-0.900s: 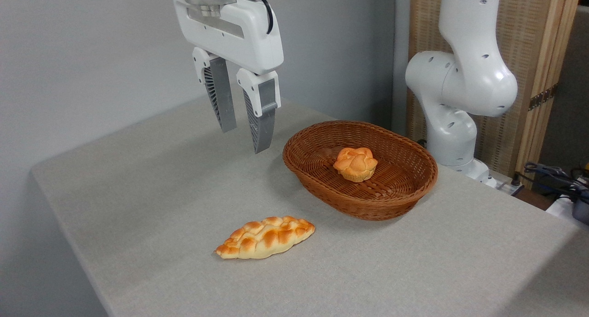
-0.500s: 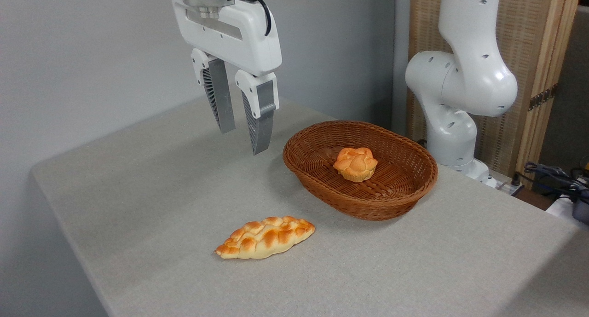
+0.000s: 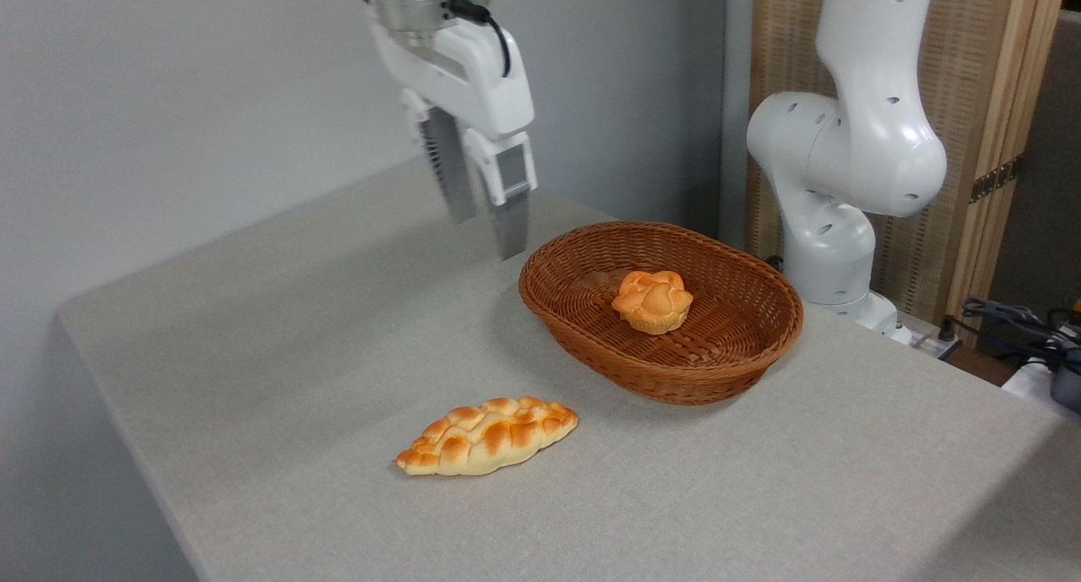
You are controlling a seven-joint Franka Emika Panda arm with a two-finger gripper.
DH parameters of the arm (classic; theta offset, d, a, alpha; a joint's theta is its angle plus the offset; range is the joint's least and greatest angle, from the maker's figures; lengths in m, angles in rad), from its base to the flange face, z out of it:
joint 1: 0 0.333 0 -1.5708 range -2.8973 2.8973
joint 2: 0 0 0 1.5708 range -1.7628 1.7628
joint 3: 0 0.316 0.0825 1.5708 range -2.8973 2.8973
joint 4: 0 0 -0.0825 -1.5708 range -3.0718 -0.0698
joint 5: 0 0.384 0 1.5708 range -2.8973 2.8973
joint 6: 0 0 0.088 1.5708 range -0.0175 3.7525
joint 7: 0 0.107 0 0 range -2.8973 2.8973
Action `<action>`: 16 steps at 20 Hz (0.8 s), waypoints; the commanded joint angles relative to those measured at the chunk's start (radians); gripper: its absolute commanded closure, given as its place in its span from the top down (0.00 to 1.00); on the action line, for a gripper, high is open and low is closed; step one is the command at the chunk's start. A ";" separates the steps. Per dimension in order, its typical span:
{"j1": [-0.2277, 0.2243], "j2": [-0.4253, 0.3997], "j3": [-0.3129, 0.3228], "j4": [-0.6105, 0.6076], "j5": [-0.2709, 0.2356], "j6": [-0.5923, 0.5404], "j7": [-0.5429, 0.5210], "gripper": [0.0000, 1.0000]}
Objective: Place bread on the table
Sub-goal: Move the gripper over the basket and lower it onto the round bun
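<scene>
Gripper point(image 3: 486, 238) hangs in the air, empty, fingers fully parted with a wide gap, rotated so one finger sits partly behind the other from this view. Bread point(image 3: 652, 301), a small round bun with lobed flower-like top, sits down and to the right of the gripper, inside the wicker basket point(image 3: 591, 345), near its middle, upright, apart from the basket walls. Braided loaf point(image 3: 486, 436) lies well below the gripper toward the front of the table point(image 3: 296, 354), flat on the cloth, not the target. Judgement: the bun looks light and probably soft or foam-like, with a matte surface, so slip is unlikely but a hard squeeze could dent it. Best hold looks like across the paler base sides, just under the lobes, coming straight down. The gap looks wide enough for the bun and needs no widening first. The basket rim could catch a finger on the way in.
</scene>
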 commanded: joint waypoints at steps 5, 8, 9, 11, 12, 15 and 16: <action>-0.098 -0.292 0.011 -0.485 0.084 0.004 0.206 1.00; -0.127 -0.293 0.011 -0.592 0.155 0.029 0.255 1.00; -0.130 -0.290 0.011 -0.605 0.155 0.055 0.255 1.00; -0.139 -0.287 0.011 -0.632 0.153 0.093 0.252 1.00; -0.140 -0.284 0.008 -0.642 0.152 0.099 0.252 1.00; -0.140 -0.275 0.011 -0.660 0.144 0.131 0.250 1.00; -0.140 -0.269 0.008 -0.665 0.144 0.139 0.250 1.00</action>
